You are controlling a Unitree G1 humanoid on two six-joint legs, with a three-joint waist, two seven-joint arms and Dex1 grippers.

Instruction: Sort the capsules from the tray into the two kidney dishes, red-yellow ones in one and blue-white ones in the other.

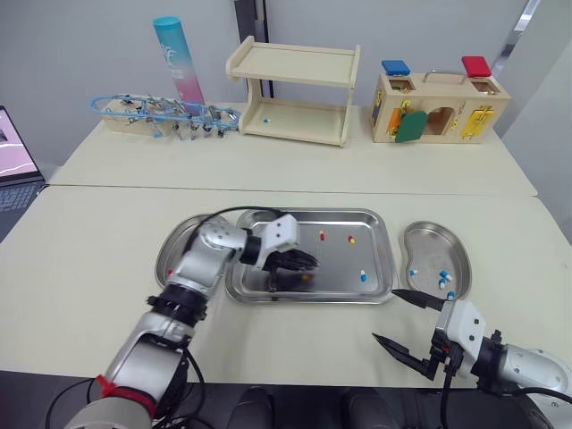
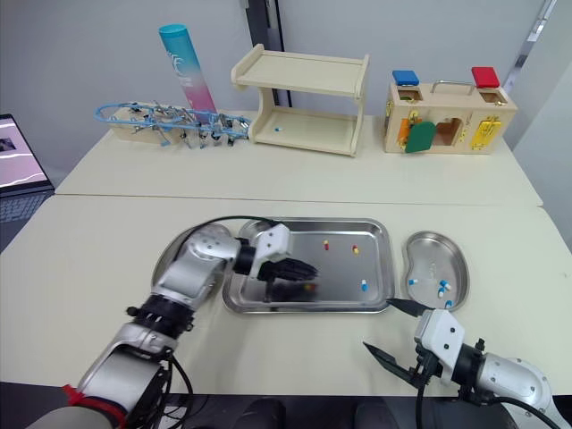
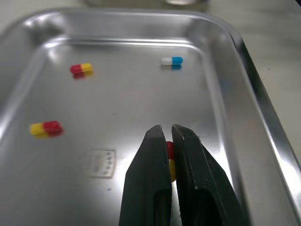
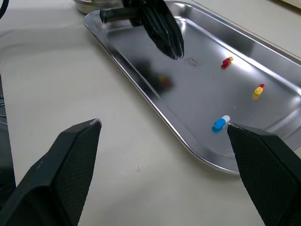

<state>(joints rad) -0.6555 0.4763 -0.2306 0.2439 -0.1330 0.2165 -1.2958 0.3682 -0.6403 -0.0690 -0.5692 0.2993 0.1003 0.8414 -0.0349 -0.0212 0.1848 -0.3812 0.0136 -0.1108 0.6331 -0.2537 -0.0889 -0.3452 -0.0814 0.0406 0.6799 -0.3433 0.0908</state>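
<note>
Two tables (image 1: 89, 259) by grey wall (image 1: 71, 54); left jaws clamp red-yellow capsule (image 3: 170, 155) (right jaws apart).

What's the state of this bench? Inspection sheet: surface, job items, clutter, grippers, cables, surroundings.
Surface: beige table, two tops butted.
Job's things: tray holds two loose red-yellow capsules, one blue-white capsule; right kidney dish holds blue-white capsules; left kidney dish partly hidden.
Clutter: wooden shelf, lock box, tube, clip rack at the far edge.
Grippers: left gripper shut on a red-yellow capsule over the tray; right gripper open beside the tray.
Cables: black cable arcs over the tray's left rim.
Surroundings: laptop at the left.
</note>
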